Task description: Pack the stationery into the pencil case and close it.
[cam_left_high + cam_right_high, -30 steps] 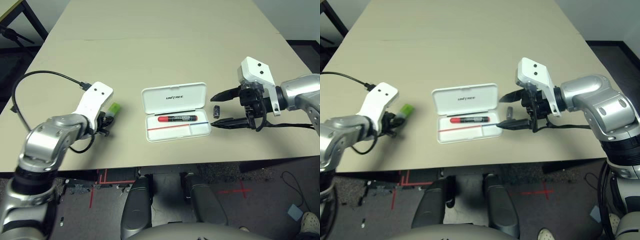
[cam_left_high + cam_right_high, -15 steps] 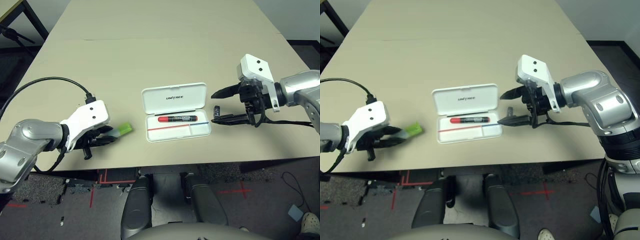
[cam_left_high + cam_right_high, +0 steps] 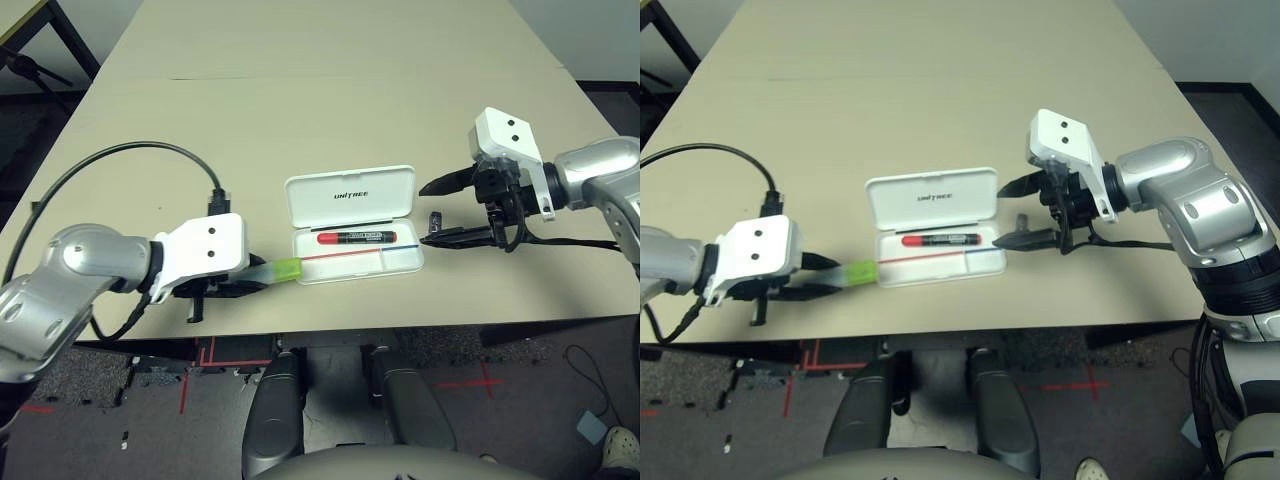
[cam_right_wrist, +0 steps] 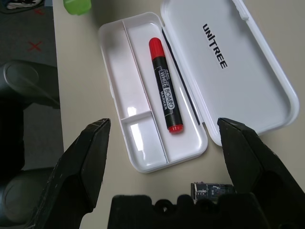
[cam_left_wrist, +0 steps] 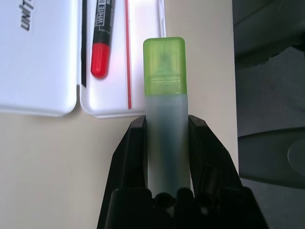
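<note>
Left gripper (image 5: 164, 138) clamps the pale bar with a green end (image 5: 165, 114) beside the open pencil case (image 3: 352, 225) holding the red marker (image 3: 355, 238), while the right gripper (image 3: 437, 212) hangs spread wide over the small dark piece (image 3: 434, 221).

On the open lid of the white hard plastic pencil case (image 4: 228, 62) I read "UNITREE" in black. The red marker with a black body (image 4: 164, 93) lying inside it says "WHITE BOARD MARKER".

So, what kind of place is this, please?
Probably a robotics lab or test room. A big plain beige table stands on dark carpet with red tape marks on the floor, and a loose cable runs across the floor to a small box.
</note>
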Robot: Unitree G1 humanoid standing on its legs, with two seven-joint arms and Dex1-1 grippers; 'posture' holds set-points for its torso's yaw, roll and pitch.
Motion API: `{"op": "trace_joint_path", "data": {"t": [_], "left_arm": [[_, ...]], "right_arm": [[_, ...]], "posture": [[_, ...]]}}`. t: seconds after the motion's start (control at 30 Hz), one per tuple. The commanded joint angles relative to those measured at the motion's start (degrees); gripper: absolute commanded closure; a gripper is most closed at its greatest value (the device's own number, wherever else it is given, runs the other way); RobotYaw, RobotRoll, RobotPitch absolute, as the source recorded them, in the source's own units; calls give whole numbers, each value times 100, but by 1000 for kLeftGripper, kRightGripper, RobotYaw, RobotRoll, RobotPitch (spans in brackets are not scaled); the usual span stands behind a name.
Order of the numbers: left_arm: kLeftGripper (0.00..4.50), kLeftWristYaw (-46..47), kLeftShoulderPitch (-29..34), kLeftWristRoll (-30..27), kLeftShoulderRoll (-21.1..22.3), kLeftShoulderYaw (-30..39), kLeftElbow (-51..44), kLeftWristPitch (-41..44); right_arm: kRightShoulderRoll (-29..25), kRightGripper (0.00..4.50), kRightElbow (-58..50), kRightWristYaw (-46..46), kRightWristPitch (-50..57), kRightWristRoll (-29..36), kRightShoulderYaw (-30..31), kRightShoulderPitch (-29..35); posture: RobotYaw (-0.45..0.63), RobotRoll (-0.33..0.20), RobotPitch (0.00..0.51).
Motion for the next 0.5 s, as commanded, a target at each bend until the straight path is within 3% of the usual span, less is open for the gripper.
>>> {"op": "trace_joint_path", "data": {"t": [0.03, 0.27, 0.5], "left_arm": [[3396, -22, -432, 386, -325, -591, 159, -84], [3396, -39, -1267, 740, -1213, -1399, 469, 104], [3396, -11, -1785, 1040, -1718, -1782, 909, 279]], "right_arm": [[-2, 0, -4, 25, -69, -57, 39, -32], [-2, 0, -16, 31, -88, -120, 58, -36], [-39, 0, -52, 20, -72, -130, 53, -7]], "posture": [[21, 0, 194], [4, 0, 193], [-11, 0, 197]]}}
